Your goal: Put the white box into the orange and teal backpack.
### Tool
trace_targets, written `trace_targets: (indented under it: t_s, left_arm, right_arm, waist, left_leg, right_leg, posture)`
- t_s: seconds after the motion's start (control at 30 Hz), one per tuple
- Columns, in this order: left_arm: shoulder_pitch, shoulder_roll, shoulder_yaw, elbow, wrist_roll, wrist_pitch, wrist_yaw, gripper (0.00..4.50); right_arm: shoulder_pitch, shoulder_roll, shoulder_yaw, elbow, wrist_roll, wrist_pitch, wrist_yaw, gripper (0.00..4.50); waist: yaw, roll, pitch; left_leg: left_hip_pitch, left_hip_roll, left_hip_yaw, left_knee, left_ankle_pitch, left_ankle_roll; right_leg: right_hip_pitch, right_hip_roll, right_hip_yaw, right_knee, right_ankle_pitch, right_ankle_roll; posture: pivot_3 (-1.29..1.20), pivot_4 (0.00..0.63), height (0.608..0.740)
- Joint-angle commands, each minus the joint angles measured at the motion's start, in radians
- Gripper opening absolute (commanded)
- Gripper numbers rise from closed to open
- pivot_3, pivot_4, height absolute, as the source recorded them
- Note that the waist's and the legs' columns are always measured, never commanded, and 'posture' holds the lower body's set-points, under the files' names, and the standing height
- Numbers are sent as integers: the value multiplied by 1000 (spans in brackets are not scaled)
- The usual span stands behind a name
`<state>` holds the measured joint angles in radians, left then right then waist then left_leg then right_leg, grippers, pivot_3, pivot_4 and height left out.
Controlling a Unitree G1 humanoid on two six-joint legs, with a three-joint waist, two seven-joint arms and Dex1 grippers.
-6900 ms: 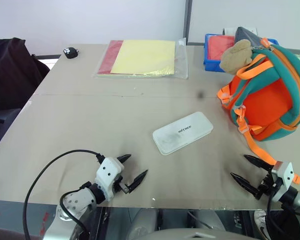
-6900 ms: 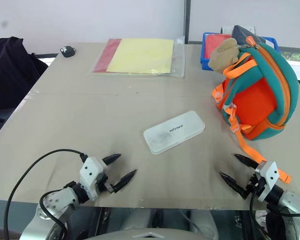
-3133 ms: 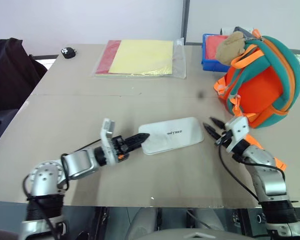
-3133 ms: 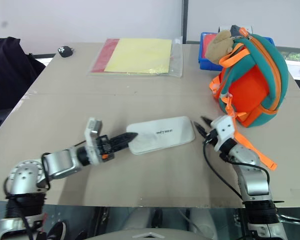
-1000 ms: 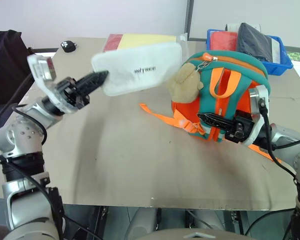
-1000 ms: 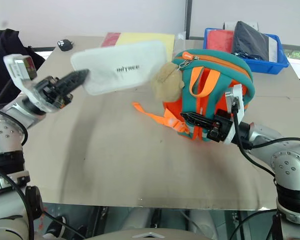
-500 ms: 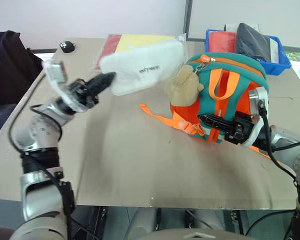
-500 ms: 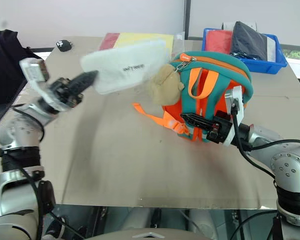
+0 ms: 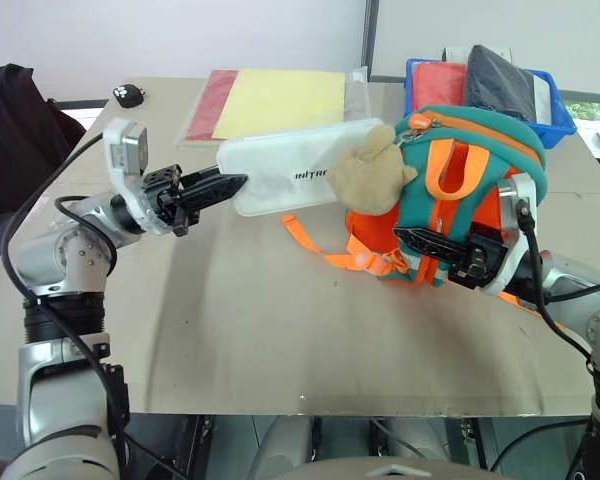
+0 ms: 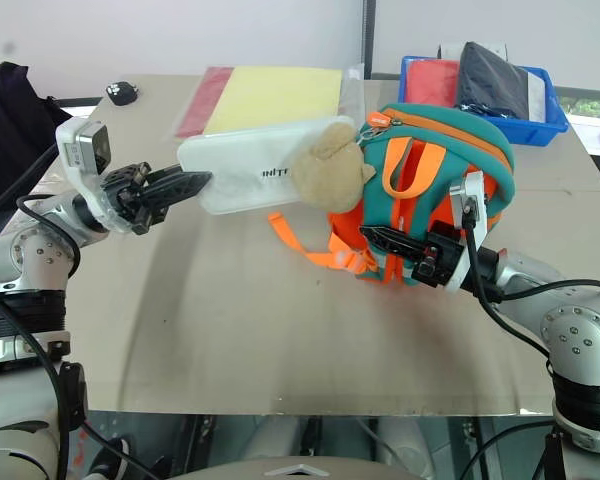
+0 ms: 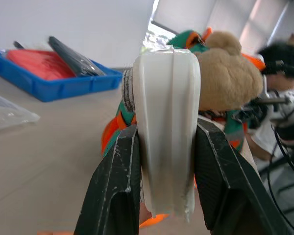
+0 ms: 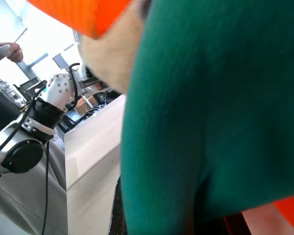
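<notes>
Two grippers are at work on the table [image 9: 230, 330]. Left gripper [image 9: 220, 186] has its two black fingers pinched tight on one short end of the white box [image 9: 300, 178]. It holds the box up off the table, turned on its edge. The far end of the box is at the backpack [image 9: 470, 190], right behind the tan plush toy [image 9: 368, 180]. From the wrist of that arm you see the box edge-on, squeezed between both fingers [image 11: 118, 181].

Right gripper [image 9: 420, 240] is pressed against the front of the backpack. Its fingers are close together on the teal and orange cloth there. I cannot tell just which bit of cloth it has. The backpack stands on the table with its zip side up, and an orange strap [image 9: 320, 245] trails from it toward the left gripper.

Dark letters on the box lid look like "INITREE", but they are small and hard to read.

Behind the backpack is a blue bin [image 9: 555, 105] with something red and something dark inside. Behind the box lies a clear sleeve [image 9: 280, 100] of yellow and red paper. Near the sleeve, away from the backpack, is a small black thing [image 9: 130, 96].
</notes>
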<state>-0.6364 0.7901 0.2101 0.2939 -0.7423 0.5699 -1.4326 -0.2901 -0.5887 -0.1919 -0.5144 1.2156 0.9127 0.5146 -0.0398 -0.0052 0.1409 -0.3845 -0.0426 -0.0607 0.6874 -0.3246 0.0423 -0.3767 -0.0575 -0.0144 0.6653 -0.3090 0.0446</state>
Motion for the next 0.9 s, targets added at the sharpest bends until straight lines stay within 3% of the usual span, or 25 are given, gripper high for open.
trace_targets:
  t_s: [0.03,0.2,0.43,0.57,0.7,0.9]
  left_arm:
    - [-62,39,-62,52,94,-112,-119,1050]
    - [-198,-29,-201,146,264,-384,-181,1050]
    - [-385,-106,-230,367,363,-558,-151,1050]
    - [-460,-189,-234,455,400,-570,-108,1050]
    - [-522,-314,-264,496,451,-579,-51,1050]
    - [-680,-547,-291,689,548,-580,174,1050]
  right_arm:
    - [-10,-4,-8,-31,12,-24,4,64]
    - [-14,2,1,-22,5,-28,13,64]
    - [-1,12,8,-36,-4,-40,5,64]
    - [3,12,16,-43,-10,-48,4,64]
    - [-8,17,31,-32,-37,-56,10,64]
    - [-22,38,54,-28,-66,-71,10,64]
  waist:
    - [1,0,0]
    - [8,0,0]
    - [-1,0,0]
    - [-2,0,0]
    - [1,-1,0]
    - [2,-2,1]
  left_leg:
    - [0,0,0,0,0,0]
    - [0,-1,-1,1,0,0]
    - [-1,-3,-1,2,0,0]
    - [0,-3,-1,3,0,0]
    - [-1,-4,-3,5,0,1]
    - [-9,-8,-12,13,0,1]
  right_leg:
    - [0,0,0,0,0,0]
    - [0,0,-1,0,0,0]
    - [-1,-1,-2,4,0,0]
    - [-1,-1,-1,12,0,0]
    - [-1,-1,-1,13,0,0]
    - [-2,-1,-6,13,0,1]
  posture:
    - [0,150,740]
    - [0,150,740]
    - [0,150,740]
    - [0,150,740]
    - [0,150,740]
    - [0,150,740]
